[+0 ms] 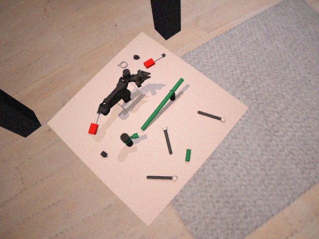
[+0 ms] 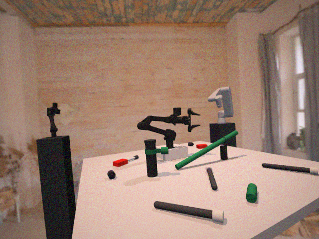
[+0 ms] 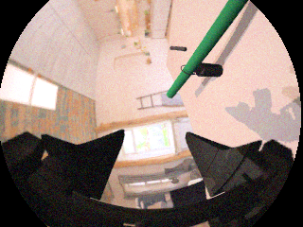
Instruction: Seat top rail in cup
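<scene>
we saw the gripper raised high above the table, jaws wide apart and gripping nothing, with open air all round it. the green rail lay well apart from the jaws, slanted, threaded through the loop cap on the short post, its high end past that post and its low cut end resting on the table. that cut end stopped short of the rail-end cup, which hung on the green band high on the big post. loose dark rods lay toward the table's near edge.
</scene>
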Action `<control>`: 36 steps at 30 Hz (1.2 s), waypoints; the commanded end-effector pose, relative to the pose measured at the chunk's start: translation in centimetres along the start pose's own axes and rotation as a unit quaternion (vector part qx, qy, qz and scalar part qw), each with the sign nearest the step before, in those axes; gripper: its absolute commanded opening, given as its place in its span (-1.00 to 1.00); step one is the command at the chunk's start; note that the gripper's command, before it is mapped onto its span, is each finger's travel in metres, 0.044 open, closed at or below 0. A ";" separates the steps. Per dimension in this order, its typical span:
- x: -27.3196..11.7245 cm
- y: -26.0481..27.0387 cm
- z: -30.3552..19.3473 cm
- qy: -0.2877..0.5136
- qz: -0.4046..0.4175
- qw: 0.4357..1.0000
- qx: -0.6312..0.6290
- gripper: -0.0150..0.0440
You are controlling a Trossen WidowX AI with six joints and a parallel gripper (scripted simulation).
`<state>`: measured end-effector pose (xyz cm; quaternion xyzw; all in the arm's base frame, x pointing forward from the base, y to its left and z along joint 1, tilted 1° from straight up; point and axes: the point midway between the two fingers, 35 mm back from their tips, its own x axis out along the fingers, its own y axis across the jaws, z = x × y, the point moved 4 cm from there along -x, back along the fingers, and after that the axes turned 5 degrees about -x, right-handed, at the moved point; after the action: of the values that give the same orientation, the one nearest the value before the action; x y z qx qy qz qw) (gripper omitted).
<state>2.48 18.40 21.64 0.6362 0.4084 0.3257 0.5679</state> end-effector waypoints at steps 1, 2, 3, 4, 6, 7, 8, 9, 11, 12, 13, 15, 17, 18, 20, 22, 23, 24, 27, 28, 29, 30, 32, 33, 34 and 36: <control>0.1 0.0 0.1 -0.003 -0.001 1.000 -0.006 0.95; 0.3 0.2 0.3 -0.010 -0.006 1.000 -0.023 1.00; 0.6 0.4 0.8 -0.023 -0.014 0.998 -0.051 1.00; 1.0 0.6 1.3 -0.038 -0.025 0.995 -0.084 1.00; 1.7 1.0 2.5 -0.065 -0.052 0.986 -0.148 1.00; 2.1 1.2 3.1 -0.077 -0.067 0.979 -0.178 1.00; 2.4 1.4 3.7 -0.089 -0.083 0.971 -0.206 1.00; 2.6 1.6 4.4 -0.100 -0.100 0.962 -0.234 1.00; 3.1 2.0 5.8 -0.119 -0.136 0.942 -0.284 1.00; 3.3 2.1 6.6 -0.126 -0.156 0.930 -0.308 1.00; 3.5 2.3 7.4 -0.133 -0.176 0.918 -0.329 1.00; 3.7 2.6 8.9 -0.143 -0.217 0.893 -0.368 1.00; 3.7 2.9 10.6 -0.148 -0.260 0.866 -0.401 1.00; 3.7 3.1 11.4 -0.148 -0.281 0.852 -0.416 1.00; 3.5 3.3 13.1 -0.146 -0.323 0.825 -0.440 1.00; 3.2 3.6 14.8 -0.140 -0.365 0.798 -0.458 1.00; 3.0 3.7 15.6 -0.135 -0.385 0.785 -0.465 1.00; 2.7 3.8 16.5 -0.129 -0.405 0.773 -0.471 1.00; 1.6 4.1 19.0 -0.106 -0.459 0.739 -0.482 1.00; 1.2 4.2 19.8 -0.097 -0.476 0.729 -0.483 1.00; 0.7 4.3 20.5 -0.087 -0.491 0.720 -0.483 1.00; 0.2 4.4 21.3 -0.077 -0.506 0.711 -0.483 1.00; -0.9 4.6 22.8 -0.055 -0.532 0.696 -0.479 1.00; -1.6 4.7 23.5 -0.043 -0.543 0.690 -0.476 1.00; -2.2 4.8 24.2 -0.031 -0.553 0.685 -0.473 1.00; -3.5 4.9 25.4 -0.010 -0.568 0.678 -0.466 1.00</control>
<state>22.97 6.32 23.01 -0.0357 0.4424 0.0824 0.8923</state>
